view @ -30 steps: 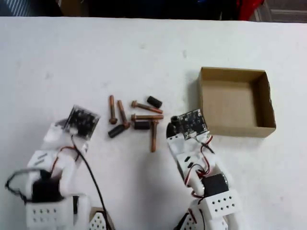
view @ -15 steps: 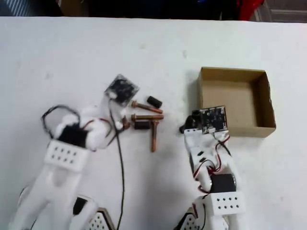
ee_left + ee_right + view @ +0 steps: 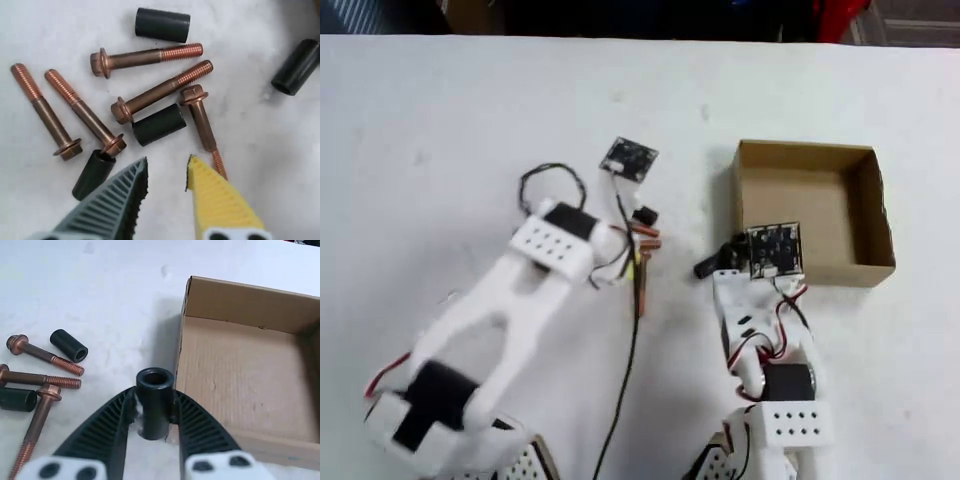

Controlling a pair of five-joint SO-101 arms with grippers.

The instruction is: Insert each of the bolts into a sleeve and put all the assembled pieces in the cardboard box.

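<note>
The right gripper (image 3: 153, 399) pinches one black sleeve (image 3: 154, 385) between its jaws. The sleeve stands upright, bore facing up, just beside the outer wall of the cardboard box (image 3: 240, 297), near a corner.

The left gripper (image 3: 166, 167) hovers with its jaws spread and empty over the loose parts. These lie on the table (image 3: 470, 100) near the box, on the same side as the held sleeve.

The loose parts are five copper bolts (image 3: 160, 92) and three loose sleeves (image 3: 159, 124), all lying flat. One loose sleeve touches a bolt head.
</note>
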